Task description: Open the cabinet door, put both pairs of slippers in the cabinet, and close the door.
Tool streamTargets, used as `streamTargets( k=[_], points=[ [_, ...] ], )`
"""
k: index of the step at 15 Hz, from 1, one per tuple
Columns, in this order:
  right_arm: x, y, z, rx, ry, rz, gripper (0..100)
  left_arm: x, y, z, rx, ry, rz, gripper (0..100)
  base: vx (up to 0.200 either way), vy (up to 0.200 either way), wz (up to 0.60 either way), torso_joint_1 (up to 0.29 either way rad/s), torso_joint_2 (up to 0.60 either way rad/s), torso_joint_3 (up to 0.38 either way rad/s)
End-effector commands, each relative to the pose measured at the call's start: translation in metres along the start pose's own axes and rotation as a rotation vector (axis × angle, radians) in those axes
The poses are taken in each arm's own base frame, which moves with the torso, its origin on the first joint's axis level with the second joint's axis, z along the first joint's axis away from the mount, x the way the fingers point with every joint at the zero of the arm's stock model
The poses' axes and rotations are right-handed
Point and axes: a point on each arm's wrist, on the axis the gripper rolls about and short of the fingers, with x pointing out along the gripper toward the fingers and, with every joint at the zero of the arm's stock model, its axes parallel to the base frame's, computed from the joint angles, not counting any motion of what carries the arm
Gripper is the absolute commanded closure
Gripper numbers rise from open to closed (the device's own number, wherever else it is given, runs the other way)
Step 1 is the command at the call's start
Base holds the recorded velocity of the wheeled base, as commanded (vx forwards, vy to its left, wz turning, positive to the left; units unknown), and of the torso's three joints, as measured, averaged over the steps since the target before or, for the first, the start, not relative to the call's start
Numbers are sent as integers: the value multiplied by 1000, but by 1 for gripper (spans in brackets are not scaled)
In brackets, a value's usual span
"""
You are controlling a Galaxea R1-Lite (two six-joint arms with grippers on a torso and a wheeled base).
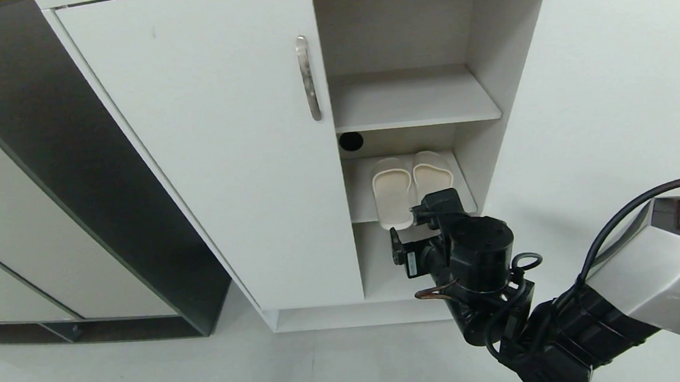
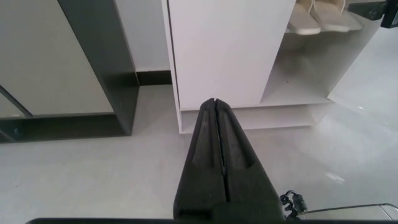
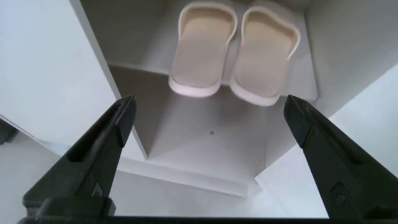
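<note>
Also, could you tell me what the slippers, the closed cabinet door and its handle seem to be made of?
Slippers: likely soft moulded foam or rubber, matte cream, with thick rounded edges. Closed cabinet door: probably laminated board, smooth matte white, flat and grainless. Handle: seemingly brushed metal, with a silvery sheen.

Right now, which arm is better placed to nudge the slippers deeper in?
Right. The right pincer, open, sits just before the slippers; the left pincer, shut, is back from the cabinet.

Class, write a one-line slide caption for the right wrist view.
Open right gripper faces cream slippers lying side by side on a white cabinet shelf.
</note>
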Motion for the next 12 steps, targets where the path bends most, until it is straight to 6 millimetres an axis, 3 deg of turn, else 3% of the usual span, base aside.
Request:
streamTargets(
  k=[1,12],
  points=[
    [0,0,-1,-1,1,-1,0,0,0,0,0,1,0,100,0,0,0,2,2,198],
    [2,-2,-2,-4,5,-8,0,0,0,0,1,1,0,100,0,0,0,2,3,203]
  ],
)
